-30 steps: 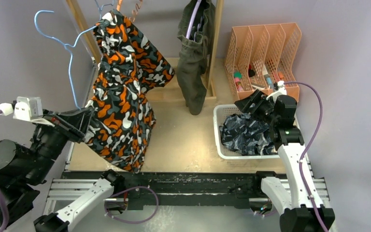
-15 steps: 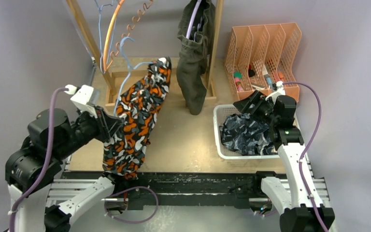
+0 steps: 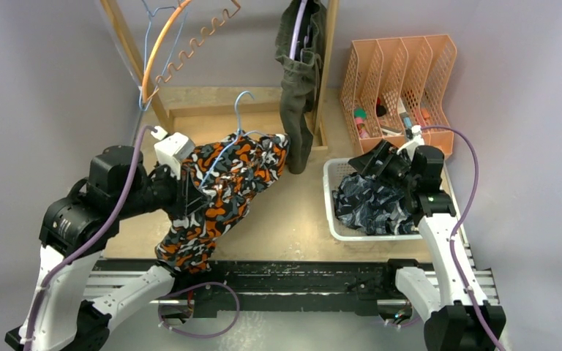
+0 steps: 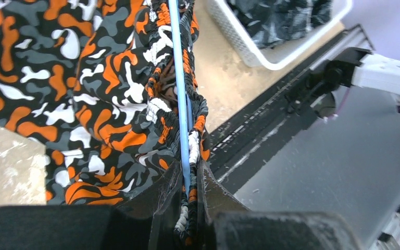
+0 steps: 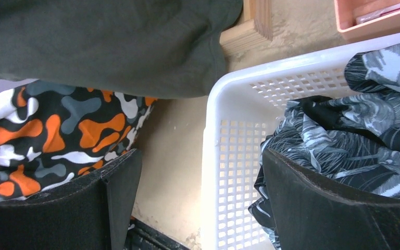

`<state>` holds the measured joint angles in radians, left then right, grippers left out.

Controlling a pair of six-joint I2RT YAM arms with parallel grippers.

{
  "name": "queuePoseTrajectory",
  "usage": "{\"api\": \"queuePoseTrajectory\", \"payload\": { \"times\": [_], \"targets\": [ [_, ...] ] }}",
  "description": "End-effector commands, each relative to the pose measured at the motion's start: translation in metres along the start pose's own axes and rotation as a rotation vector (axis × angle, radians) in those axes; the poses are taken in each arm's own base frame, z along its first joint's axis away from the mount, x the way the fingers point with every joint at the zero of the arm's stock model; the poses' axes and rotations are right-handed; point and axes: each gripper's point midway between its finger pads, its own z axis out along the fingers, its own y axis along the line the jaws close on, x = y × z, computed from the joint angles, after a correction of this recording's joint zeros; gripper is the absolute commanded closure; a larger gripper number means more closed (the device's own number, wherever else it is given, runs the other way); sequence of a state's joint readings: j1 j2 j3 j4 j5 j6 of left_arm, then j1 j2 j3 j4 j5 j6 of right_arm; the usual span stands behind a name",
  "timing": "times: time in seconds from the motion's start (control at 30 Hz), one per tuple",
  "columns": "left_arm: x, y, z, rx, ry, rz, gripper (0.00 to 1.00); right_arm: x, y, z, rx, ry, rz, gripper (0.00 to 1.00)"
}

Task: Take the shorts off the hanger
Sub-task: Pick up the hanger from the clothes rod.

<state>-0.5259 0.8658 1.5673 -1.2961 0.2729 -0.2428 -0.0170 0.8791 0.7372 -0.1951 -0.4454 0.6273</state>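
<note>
The orange-black-white camo shorts [image 3: 223, 191] hang from a blue wire hanger [image 3: 242, 111] and droop over the table's left half. My left gripper [image 3: 187, 199] is shut on their gathered waistband and the hanger wire [image 4: 180, 88] together, which run pinched between its fingers [image 4: 214, 195]. Olive-green shorts [image 3: 297, 88] hang on the wooden rack at the back, also seen in the right wrist view as olive-green shorts [image 5: 109, 41]. Navy printed shorts [image 3: 375, 202] lie crumpled in the white basket [image 3: 331, 201]. My right gripper [image 3: 382, 165] hovers open over the basket's left rim [image 5: 213, 156], holding nothing.
The wooden rack post [image 3: 327, 66] stands beside the olive shorts. An orange hanger and a spiral one [image 3: 167, 51] hang at the back left. A peach file organizer [image 3: 399, 73] with small items sits at the back right. A black rail [image 3: 285, 281] runs along the front edge.
My left arm has carried the hanger and camo shorts away from the rack, rightward and down toward the table's middle. The right gripper has barely shifted and stays open.
</note>
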Motion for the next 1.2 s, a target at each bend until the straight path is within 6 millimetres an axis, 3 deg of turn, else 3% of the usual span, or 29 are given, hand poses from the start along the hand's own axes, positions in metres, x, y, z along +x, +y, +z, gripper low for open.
{"api": "queuePoseTrajectory", "payload": {
  "times": [0.0,0.23,0.5,0.7,0.83,1.03,1.17],
  "targets": [
    [-0.013,-0.043,-0.007,0.253,-0.078,0.060,1.00,-0.001,0.015,0.004,-0.097,0.010,-0.030,0.13],
    [-0.006,-0.052,0.017,0.366,-0.015,0.109,1.00,0.003,0.028,0.003,-0.181,0.044,-0.067,0.12],
    [-0.011,-0.052,0.049,0.423,-0.003,0.120,1.00,0.005,0.074,-0.017,-0.368,0.060,-0.230,0.13],
    [-0.028,-0.052,0.072,0.451,-0.033,0.126,1.00,0.007,0.096,-0.005,-0.262,0.066,-0.328,0.15],
    [-0.019,-0.042,0.076,0.408,0.050,0.176,1.00,0.011,0.101,-0.001,-0.204,0.062,-0.347,0.17],
    [0.003,-0.035,0.076,0.395,0.121,0.179,1.00,-0.029,0.131,-0.023,-0.226,-0.089,-0.551,0.17],
    [0.005,-0.035,0.077,0.400,0.111,0.168,1.00,-0.032,0.157,-0.018,-0.355,-0.109,-0.663,0.22]
  ]
}}
